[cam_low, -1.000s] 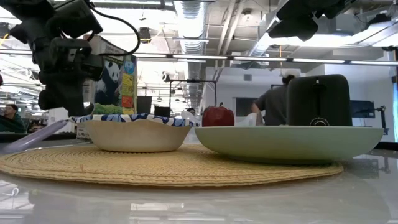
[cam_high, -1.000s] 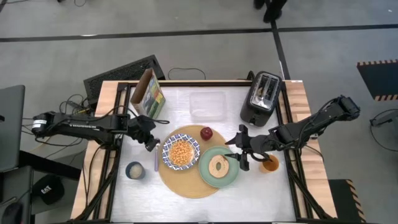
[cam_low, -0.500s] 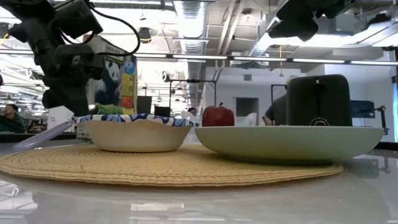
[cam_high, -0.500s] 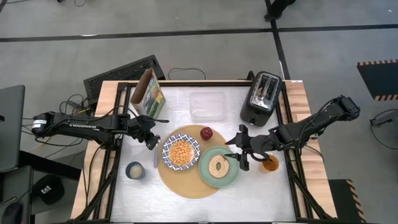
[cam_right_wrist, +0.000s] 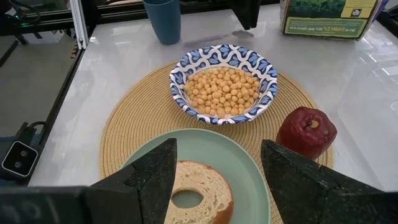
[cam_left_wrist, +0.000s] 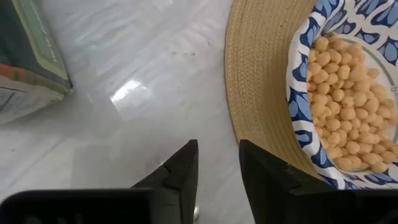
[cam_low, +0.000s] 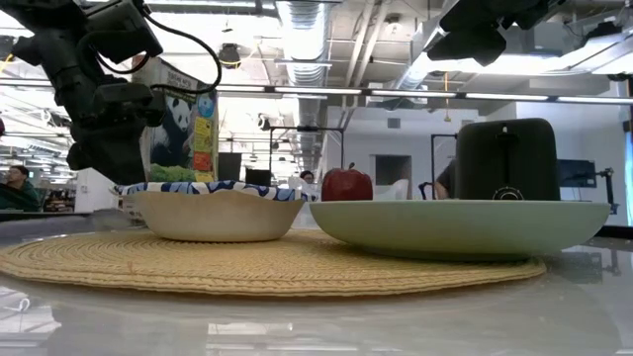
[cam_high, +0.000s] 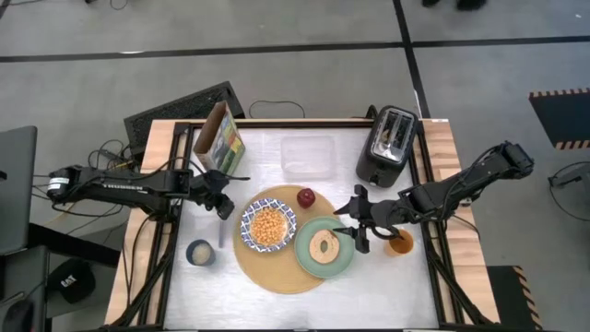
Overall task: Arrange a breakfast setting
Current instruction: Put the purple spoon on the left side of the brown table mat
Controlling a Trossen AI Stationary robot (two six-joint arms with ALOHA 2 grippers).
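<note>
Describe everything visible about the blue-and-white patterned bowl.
The blue-and-white patterned bowl is round and shallow, with a bold blue-and-white pattern on its inner wall and rim and a plain pale outside in the low view. It looks like paper or thin ceramic; which, I cannot tell. It stands upright, filled with small round tan cereal pieces. It rests on the round tan mat, at the mat's left part, close beside the pale green plate. The left gripper is just off its left, not touching it.

cereal-filled bowl (cam_high: 267,225) on tan mat (cam_high: 277,273)
</note>
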